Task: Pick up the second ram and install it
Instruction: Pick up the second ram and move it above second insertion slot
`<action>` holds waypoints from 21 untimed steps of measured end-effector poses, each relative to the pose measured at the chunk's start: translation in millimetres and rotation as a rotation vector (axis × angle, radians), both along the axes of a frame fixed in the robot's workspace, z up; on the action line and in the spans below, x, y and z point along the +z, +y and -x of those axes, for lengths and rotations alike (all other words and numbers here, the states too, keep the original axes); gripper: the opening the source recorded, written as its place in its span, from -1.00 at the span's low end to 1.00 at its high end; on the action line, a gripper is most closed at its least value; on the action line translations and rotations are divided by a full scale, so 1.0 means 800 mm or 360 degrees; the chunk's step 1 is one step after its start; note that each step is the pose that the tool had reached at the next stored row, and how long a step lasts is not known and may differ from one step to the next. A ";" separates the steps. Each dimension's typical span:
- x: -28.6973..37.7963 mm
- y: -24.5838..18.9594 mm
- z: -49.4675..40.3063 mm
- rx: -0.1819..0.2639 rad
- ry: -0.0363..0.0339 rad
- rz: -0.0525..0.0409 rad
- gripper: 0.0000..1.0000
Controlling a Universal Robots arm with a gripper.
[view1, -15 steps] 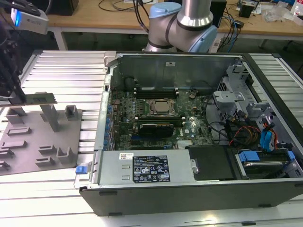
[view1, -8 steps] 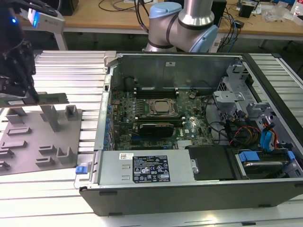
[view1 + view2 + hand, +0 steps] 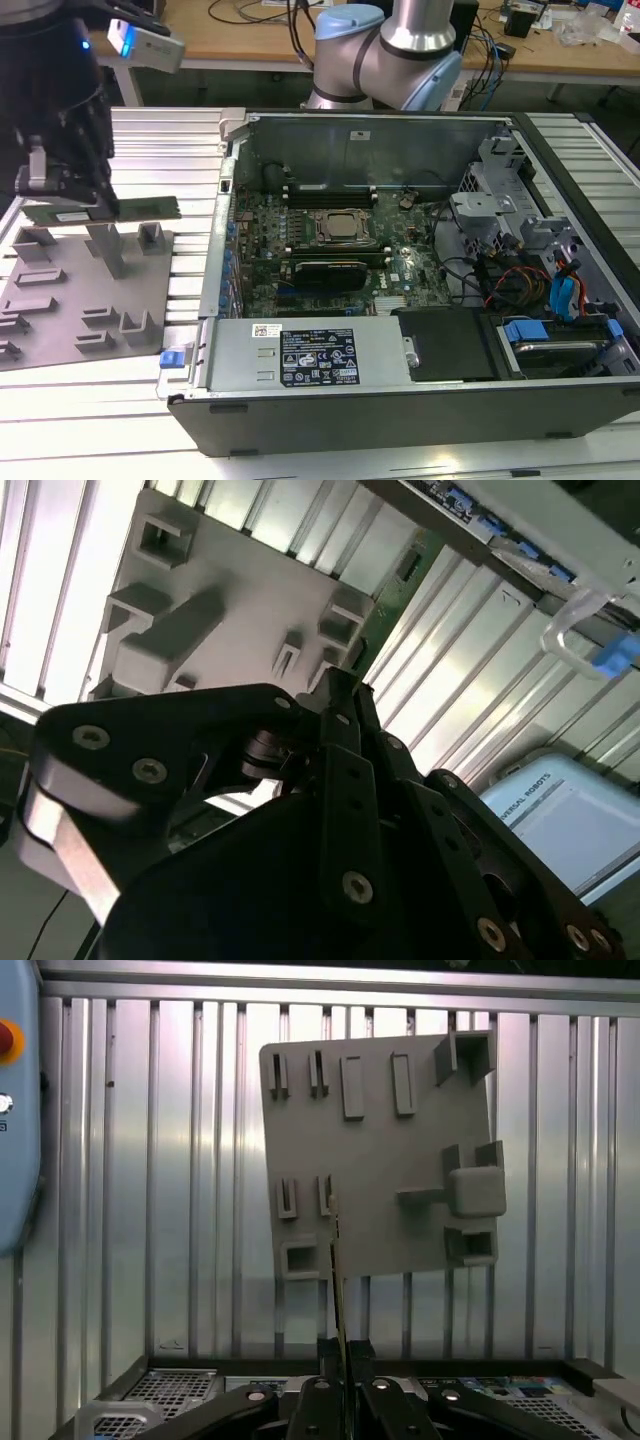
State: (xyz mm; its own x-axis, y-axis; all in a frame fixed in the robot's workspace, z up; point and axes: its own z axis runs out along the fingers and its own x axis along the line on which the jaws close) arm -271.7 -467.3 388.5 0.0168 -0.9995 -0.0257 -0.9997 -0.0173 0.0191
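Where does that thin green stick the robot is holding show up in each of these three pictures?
Exterior view: the green stick lies level above the grey tray, at the exterior view's left.
First wrist view: edge-on, a thin line running from the fingers over the tray.
Second wrist view: a green strip beyond the fingers, beside the tray.
Shared landmark: the grey tray.

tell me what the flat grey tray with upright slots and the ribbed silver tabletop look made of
Grey slotted tray: probably moulded or printed plastic, matte, uniform grey, no glare.
Ribbed silver tabletop: likely aluminium profile, brushed, bright streaked reflections along its grooves.
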 end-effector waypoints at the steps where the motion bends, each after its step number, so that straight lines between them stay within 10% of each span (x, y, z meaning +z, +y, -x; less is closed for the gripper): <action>1: 0.0000 0.0000 -0.011 0.0000 0.0000 0.0000 -0.72; 21: -0.0018 0.0000 -0.127 -0.0001 0.0001 0.0000 -0.72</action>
